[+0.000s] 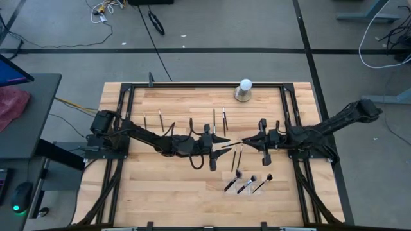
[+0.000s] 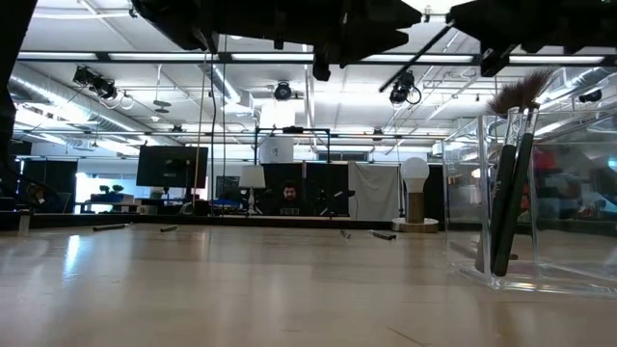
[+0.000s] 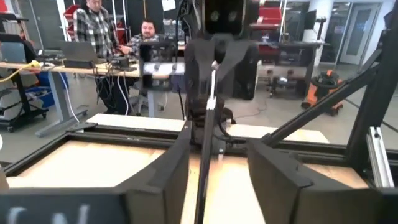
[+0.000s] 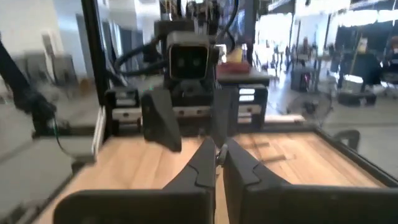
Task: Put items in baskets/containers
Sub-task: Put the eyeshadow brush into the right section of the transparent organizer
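Note:
My right gripper [image 1: 246, 140] [image 4: 217, 157] hovers above the table's middle, shut on a slim dark makeup brush [image 1: 234, 144] [image 3: 203, 162]. The brush sticks out toward my left gripper [image 1: 221, 145] [image 3: 217, 171]. That gripper faces the right one, open, with a finger on either side of the brush's free end and a gap on both sides. A clear plastic container [image 1: 247, 187] [image 2: 569, 280] stands near the table's near edge. Three brushes [image 1: 247, 185] [image 2: 511, 193] lean inside it, bristles up. Several more brushes [image 1: 223, 117] lie flat on the wood. My right gripper pinches one end of the brush [image 4: 217, 149] between its two fingertips [image 3: 219, 59]. It comes in level from the table's right side, with the brush running on roughly along the fingers. The brush is lifted clear of the table and lies nearly level.
A white ball on a grey round base [image 1: 244, 90] [image 2: 415, 193] stands at the far edge. Loose brushes lie toward the far left [image 1: 145, 120] and below the grippers [image 1: 237, 156]. A black frame [image 1: 192, 84] rims the table. People sit at desks beyond it [image 3: 146, 34].

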### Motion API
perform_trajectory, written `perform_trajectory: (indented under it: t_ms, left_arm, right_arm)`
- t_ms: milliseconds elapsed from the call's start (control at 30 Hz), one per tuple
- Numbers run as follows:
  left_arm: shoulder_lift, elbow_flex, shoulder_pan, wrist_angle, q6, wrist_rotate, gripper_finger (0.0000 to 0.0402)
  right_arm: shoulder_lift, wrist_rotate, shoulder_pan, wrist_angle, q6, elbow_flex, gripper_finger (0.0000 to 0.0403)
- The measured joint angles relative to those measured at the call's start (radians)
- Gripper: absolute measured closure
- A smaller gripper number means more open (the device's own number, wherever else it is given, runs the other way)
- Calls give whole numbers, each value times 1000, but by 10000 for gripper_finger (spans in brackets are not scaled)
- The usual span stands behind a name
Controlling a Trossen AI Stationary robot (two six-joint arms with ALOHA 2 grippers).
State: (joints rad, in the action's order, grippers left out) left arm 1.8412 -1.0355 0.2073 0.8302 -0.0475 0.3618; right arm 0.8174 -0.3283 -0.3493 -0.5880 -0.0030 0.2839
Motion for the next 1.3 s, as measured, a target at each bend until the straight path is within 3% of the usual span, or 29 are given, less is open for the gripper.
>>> perform_trajectory:
  t_ms: [133, 267, 467, 667, 800, 967, 1300]
  left_arm:
    - [0, 0, -3, -49, -40, 0, 202]
    - [0, 0, -3, -63, -46, 8, 191]
    - [0, 0, -3, -75, -46, 10, 195]
    - [0, 0, -3, -81, -46, 10, 199]
    - [0, 0, -3, -81, -46, 11, 200]
    - [0, 0, -3, -81, -47, 11, 200]
    - [0, 0, -3, -81, -54, 11, 200]
  right_arm:
    - [-121, -71, -77, 436, 24, 138, 399]
    - [-144, -91, -183, 808, 116, 302, 399]
    - [-137, -82, -398, 1069, 319, 403, 399]
    - [-118, -91, -598, 1068, 486, 390, 399]
    - [-86, -230, -679, 1053, 583, 341, 399]
    - [-42, -327, -713, 983, 680, 254, 399]
    - [45, -337, -713, 627, 690, 87, 399]
